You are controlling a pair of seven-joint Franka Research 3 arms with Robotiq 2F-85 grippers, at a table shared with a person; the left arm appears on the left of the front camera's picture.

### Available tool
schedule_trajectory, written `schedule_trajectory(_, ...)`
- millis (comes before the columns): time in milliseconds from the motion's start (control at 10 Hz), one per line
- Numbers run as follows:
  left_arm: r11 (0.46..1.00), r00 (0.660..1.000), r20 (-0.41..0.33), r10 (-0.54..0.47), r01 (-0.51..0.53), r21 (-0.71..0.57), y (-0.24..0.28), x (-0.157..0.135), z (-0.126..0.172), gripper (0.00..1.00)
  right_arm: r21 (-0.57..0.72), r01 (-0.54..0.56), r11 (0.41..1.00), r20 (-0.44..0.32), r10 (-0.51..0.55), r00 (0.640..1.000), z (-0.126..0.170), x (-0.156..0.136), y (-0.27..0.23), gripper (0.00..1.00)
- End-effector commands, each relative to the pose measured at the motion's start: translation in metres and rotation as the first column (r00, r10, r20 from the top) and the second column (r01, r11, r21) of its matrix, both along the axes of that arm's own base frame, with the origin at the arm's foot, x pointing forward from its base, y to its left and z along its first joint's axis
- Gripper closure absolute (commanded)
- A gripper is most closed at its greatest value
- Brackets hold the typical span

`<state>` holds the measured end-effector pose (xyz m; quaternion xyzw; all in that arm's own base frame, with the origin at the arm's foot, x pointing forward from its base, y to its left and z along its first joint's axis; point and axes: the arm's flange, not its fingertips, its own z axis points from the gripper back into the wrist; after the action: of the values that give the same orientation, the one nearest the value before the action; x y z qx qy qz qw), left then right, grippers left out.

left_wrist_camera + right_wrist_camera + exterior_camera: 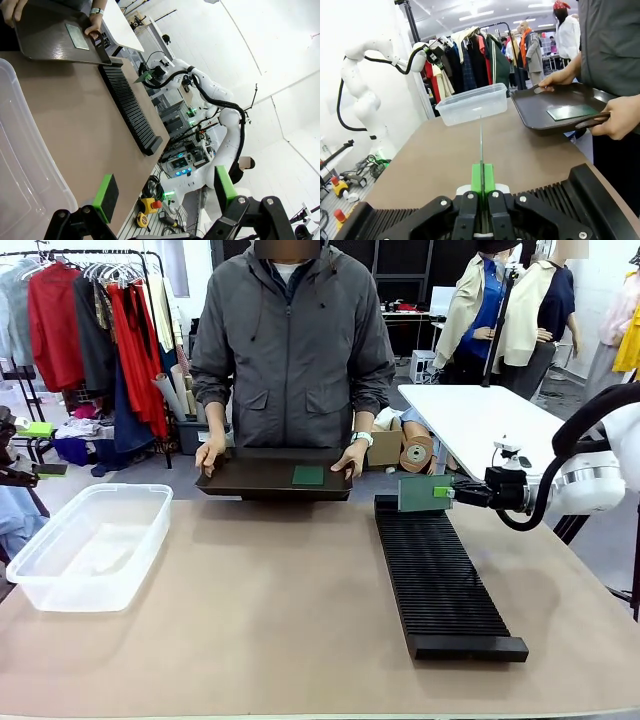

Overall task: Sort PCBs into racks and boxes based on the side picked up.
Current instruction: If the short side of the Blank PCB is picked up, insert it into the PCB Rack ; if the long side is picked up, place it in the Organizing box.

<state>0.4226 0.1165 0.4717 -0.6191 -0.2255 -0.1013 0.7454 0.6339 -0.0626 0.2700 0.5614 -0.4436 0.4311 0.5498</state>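
Tub (90, 545): at the left end of the bench (260, 640); I can make out nothing inside it.

Left hand (165, 192): pads spread wide, carrying nothing, hanging near the tub's rim and well apart from the work.

Tray (250, 480): a person holds it at the far edge of the bench. A second board (308, 475) lies flat on it, right of middle.

Held board (420, 493): on edge in the air, face toward the front camera, just above the far end of the rack (440, 585). It appears clear of the slots.

Right hand (441, 492): clamped on the board's right edge. In the right wrist view the board shows as a thin upright line between the closed pads.

Step in hand (judgement): seating this board in a slot at the far end of the rack.

To do it well:
- Keep the board's plane parallel to the slots, with no twist at the wrist.
- Lower straight down so the bottom edge enters one slot, not onto a rib.
- Go slowly, since a thin board may flex or skate across the ribs.
- Part the pads only once the edge sits in a slot.
- Draw back to the right so the board isn't dragged out.
- Mind the tray's near edge, which is close to the rack's far end.
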Motion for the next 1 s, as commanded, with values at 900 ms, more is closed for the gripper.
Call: schedule_trajectory(900, 1.0, 1.0, 0.003, -0.003, 0.003, -0.001, 0.0, -0.001, 0.001, 0.0, 0.013, 0.029, 1.0, 0.14, -0.03, 0.99, -0.066, 0.019, -0.018, 1.0)
